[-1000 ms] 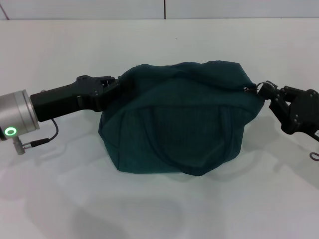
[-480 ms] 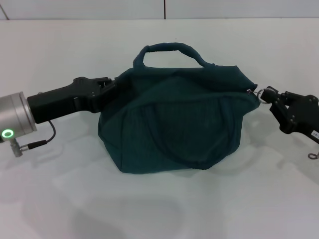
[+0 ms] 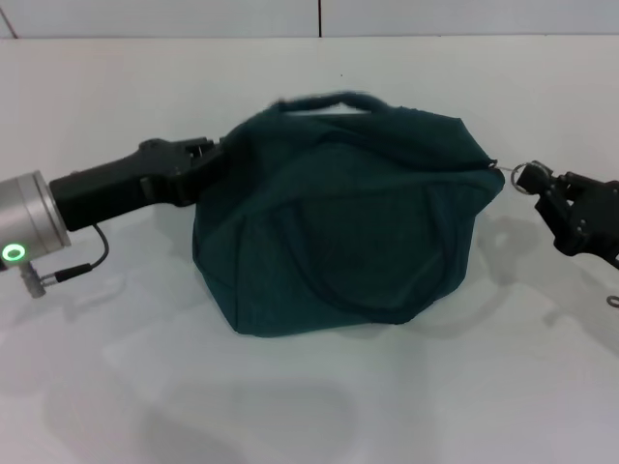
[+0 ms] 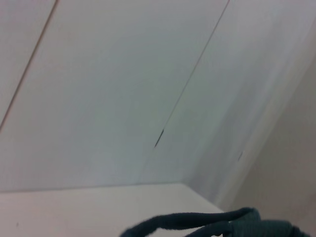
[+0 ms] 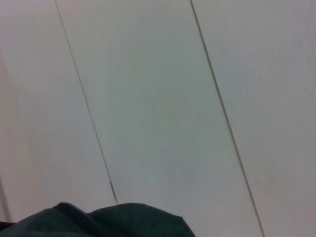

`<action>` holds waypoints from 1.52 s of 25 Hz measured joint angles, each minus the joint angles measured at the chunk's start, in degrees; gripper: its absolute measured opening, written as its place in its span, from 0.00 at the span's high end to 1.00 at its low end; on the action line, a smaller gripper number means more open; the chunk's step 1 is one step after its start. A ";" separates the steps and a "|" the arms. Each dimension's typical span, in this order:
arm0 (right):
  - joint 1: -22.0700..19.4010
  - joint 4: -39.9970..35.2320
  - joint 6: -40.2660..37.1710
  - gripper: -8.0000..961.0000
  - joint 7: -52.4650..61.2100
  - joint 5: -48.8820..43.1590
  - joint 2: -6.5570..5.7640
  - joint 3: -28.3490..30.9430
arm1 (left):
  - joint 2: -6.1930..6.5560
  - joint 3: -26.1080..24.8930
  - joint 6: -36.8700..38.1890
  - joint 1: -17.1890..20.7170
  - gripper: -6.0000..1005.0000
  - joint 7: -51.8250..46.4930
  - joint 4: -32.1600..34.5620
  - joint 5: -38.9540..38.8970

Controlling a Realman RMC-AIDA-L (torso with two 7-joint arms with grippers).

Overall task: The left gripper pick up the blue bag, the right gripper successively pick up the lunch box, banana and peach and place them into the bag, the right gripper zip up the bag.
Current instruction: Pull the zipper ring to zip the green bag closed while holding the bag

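Note:
The blue bag (image 3: 338, 222) sits bulging in the middle of the white table, its top closed and one loop handle (image 3: 329, 101) blurred in motion along its top. My left gripper (image 3: 217, 157) comes in from the left and is slightly open at the bag's left end. At the bag's right end my right gripper (image 3: 540, 184) is shut on the ring zipper pull (image 3: 523, 175), drawn slightly clear of the fabric. The left wrist view catches only a bag handle (image 4: 197, 221); the right wrist view only a bit of the bag's fabric (image 5: 108, 219). Lunch box, banana and peach are out of view.
A white tabletop (image 3: 309, 387) spreads in front of and behind the bag, up to a pale panelled wall (image 3: 319, 17). A thin cable (image 3: 70, 273) hangs under the left wrist. A small grey loop (image 3: 611, 302) lies at the right edge.
My right gripper has drawn the ring pull to the right, away from the bag. The bag's handle sprang up and has now dropped lower. The left gripper rose slightly.

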 joint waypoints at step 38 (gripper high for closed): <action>0.02 0.36 0.61 0.98 -1.83 -0.07 0.37 0.32 | -1.04 9.21 0.98 -25.97 0.46 -38.14 19.98 37.19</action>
